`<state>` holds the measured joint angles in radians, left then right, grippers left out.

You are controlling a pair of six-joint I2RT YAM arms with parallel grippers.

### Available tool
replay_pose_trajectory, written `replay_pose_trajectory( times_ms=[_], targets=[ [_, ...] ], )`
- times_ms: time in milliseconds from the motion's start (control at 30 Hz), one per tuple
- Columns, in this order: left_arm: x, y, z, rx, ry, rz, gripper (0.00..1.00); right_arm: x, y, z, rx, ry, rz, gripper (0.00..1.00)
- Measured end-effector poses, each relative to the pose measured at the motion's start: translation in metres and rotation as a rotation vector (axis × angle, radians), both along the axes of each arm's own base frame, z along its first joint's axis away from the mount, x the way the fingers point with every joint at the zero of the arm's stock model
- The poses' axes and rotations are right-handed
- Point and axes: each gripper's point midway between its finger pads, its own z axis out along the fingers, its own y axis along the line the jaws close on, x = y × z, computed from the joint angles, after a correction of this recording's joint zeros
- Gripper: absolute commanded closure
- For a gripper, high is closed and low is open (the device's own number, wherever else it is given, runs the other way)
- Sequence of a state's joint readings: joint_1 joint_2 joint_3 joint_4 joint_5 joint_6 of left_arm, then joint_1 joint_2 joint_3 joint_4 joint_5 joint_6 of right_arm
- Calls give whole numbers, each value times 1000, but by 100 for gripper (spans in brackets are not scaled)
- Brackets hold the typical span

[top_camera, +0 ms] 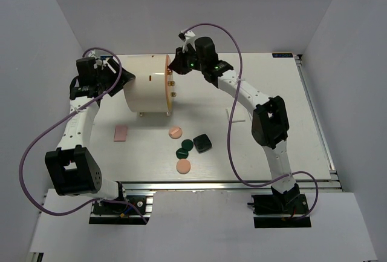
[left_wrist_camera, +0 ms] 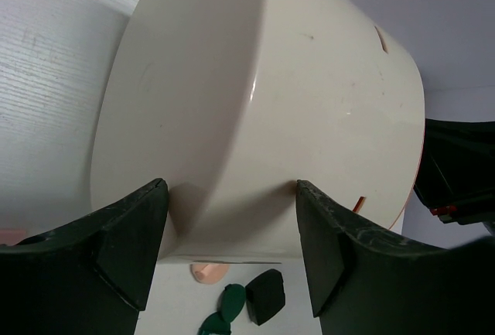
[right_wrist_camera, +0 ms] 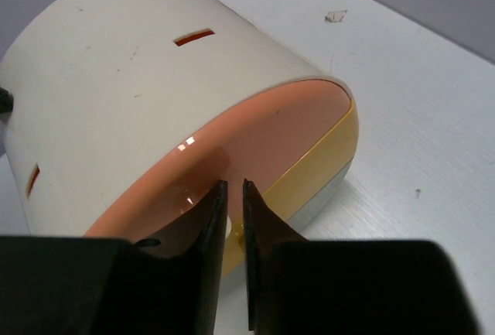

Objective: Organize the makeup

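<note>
The large cream plastic cylinder with an orange front (top_camera: 145, 86) is lying on its side near the far edge of the white bench (top_camera: 272, 92), left of the middle. Its rear end is straddled by the left gripper (left_wrist_camera: 232, 188), whose jaws are held wide apart; whether they press on the wall cannot be told. At the orange front, the right gripper (right_wrist_camera: 233, 188) is closed almost fully on what is taken for a small pale knob (right_wrist_camera: 230, 225), with only a thin slit left between the fingers.

The makeup is seen loose on the bench, between the cylinder and the near edge. A round peach disc (top_camera: 175, 132), a dark green disc (top_camera: 188, 144), a second dark green disc (top_camera: 181, 152), a dark square compact (top_camera: 202, 143) and a second peach disc (top_camera: 182, 166) are grouped near the middle. A flat pink pad (top_camera: 121, 133) is placed well apart, toward the left edge.

No piece is seen put away, and no compartment is seen opened. The task is therefore judged to be at its beginning: the front is probably to be opened first, and then every piece is to be gathered.
</note>
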<state>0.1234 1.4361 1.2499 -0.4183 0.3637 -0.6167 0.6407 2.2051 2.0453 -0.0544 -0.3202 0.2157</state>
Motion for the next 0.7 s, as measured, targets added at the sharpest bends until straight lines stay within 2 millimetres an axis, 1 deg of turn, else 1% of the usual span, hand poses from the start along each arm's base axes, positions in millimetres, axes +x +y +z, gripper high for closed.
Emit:
replay_pose_trajectory(
  times_ms=[67,100,133,200,267,333,433,533,600,633,667,700],
  targets=[
    [1,1,1,5,0,8,24,1,-3,1,-4,-20,10,65],
    [1,2,1,8,2,13,23,3,-7,1,1,-32,18,59],
    [1,3,1,10,2,16,23,3,-11,1,7,-37,34,47],
    [2,4,1,13,3,26,23,2,-19,1,12,-40,69,38],
    [3,5,2,17,5,33,22,2,-30,-5,3,-51,106,36],
    [3,6,2,21,7,38,21,1,-42,-18,-11,-53,141,36],
    [3,7,1,24,10,43,19,-7,-60,-46,-33,-53,210,36],
    [3,8,1,26,12,47,15,-20,-72,-75,-52,-68,313,35],
    [4,9,2,32,11,51,15,-30,-75,-88,-65,-113,393,34],
    [4,10,3,33,12,54,15,-32,-73,-90,-65,-145,429,33],
    [4,10,4,34,12,55,15,-34,-70,-90,-64,-181,462,28],
    [4,10,5,35,11,56,15,-35,-67,-89,-61,-213,489,27]
  ],
)
